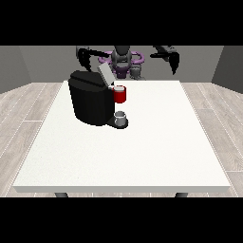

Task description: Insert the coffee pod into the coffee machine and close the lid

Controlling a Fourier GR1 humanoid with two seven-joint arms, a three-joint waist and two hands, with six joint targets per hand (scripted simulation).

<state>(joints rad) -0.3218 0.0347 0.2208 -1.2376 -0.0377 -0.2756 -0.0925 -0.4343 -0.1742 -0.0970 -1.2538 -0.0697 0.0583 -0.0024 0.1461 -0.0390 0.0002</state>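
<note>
You see the black coffee machine (90, 102) on the white tabletop (142, 152), its grey lid (105, 73) tilted up. The red coffee pod holder (120, 94) sits at its front above a small grey cup (121, 117). Both robot hands, at the view's left (85, 57) and right (172, 58), hang raised above the tabletop's far edge with fingers drooping, holding nothing.

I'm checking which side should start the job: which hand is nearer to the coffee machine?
The robot's right hand, at the view's left, hangs just above and behind the coffee machine. The hand at the view's right hangs far off to the machine's other side.
</note>
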